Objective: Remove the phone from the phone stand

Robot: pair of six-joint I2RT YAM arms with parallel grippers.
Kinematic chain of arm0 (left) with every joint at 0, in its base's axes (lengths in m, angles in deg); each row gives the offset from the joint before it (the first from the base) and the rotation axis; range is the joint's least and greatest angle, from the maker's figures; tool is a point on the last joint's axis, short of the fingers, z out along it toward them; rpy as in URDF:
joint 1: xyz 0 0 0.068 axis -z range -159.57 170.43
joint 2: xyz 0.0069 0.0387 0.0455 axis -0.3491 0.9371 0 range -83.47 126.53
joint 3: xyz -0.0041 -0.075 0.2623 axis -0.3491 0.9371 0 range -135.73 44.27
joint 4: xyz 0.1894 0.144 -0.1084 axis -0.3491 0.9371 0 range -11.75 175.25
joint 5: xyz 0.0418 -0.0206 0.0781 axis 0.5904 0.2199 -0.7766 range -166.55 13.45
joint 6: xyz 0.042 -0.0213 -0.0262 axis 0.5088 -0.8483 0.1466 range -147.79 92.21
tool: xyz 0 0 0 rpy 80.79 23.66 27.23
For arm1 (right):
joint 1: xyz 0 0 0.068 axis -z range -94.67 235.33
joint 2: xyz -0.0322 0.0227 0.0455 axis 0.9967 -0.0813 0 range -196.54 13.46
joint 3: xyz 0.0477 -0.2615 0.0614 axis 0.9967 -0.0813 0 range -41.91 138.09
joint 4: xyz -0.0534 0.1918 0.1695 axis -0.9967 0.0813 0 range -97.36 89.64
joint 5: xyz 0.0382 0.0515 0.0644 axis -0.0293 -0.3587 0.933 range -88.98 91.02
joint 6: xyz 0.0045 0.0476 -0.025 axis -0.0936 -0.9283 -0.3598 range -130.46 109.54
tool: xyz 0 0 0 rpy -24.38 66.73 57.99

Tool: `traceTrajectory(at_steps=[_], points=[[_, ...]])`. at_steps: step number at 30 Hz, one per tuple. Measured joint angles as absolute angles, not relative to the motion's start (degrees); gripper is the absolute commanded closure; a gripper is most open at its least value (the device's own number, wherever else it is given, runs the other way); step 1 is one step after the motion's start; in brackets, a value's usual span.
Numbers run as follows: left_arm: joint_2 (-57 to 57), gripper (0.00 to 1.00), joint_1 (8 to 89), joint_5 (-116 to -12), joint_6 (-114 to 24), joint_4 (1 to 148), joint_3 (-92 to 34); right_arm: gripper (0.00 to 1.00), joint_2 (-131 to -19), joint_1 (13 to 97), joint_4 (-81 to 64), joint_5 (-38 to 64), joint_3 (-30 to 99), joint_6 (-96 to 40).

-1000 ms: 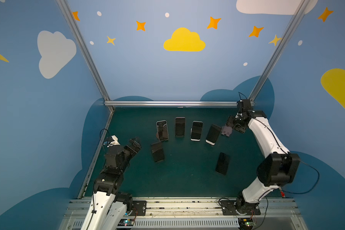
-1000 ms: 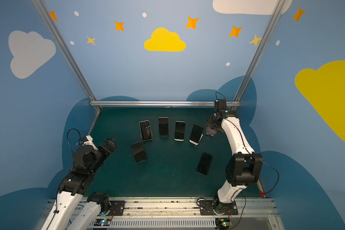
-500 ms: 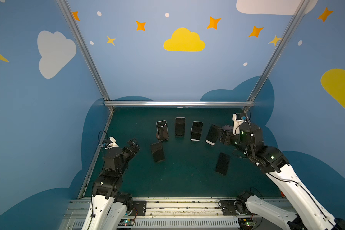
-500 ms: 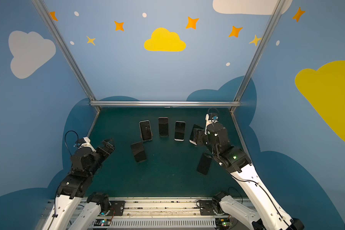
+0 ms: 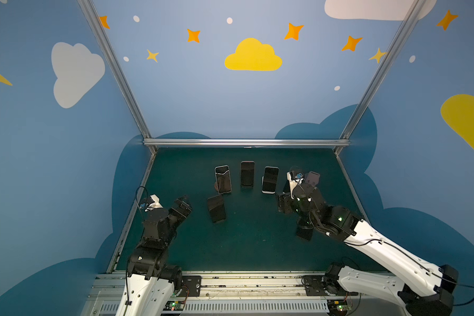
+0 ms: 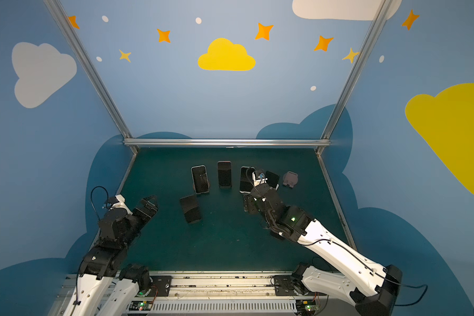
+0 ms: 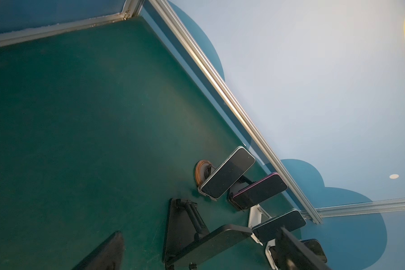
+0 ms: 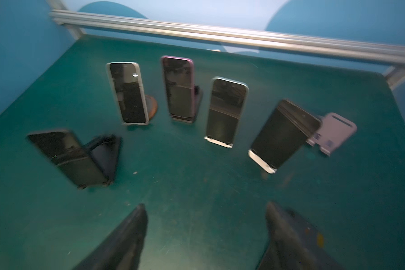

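Right gripper (image 8: pixel 206 208) has its two fingers spread wide with nothing between them, so it looks ready to reach but has not grabbed yet. I think the black phone (image 6: pixel 272 178) leaning in its white stand (image 8: pixel 261 162) is next. In a top view it sits just right of the frame's middle, beside an empty lilac stand (image 6: pixel 290 179). It is thin, flat and shiny, so squeeze its side edges and lift it over the little lip. Left gripper (image 5: pixel 182 203) hangs at lower left, fingers spread too.

You are looking into what appears to be a robotics lab test cell: aluminium frame posts (image 5: pixel 115 71), blue wall panels (image 5: pixel 230 104) painted with clouds and stars, a green work mat (image 5: pixel 257 246), a metal mounting rail (image 5: pixel 244 283).
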State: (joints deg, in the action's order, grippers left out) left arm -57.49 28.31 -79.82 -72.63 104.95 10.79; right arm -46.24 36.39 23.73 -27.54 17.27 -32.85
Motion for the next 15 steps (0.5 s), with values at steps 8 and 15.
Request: traceTrajectory(at_steps=[8,15], points=[[-55.8,0.00,28.4,-80.6,-71.5,104.3,8.3,0.10,-55.6,48.5,24.7,-25.5,18.3,-36.1],[-53.2,0.00,28.3,-81.4,-70.1,102.7,7.1,0.09,-64.7,55.3,25.0,-26.8,20.9,-41.7]])
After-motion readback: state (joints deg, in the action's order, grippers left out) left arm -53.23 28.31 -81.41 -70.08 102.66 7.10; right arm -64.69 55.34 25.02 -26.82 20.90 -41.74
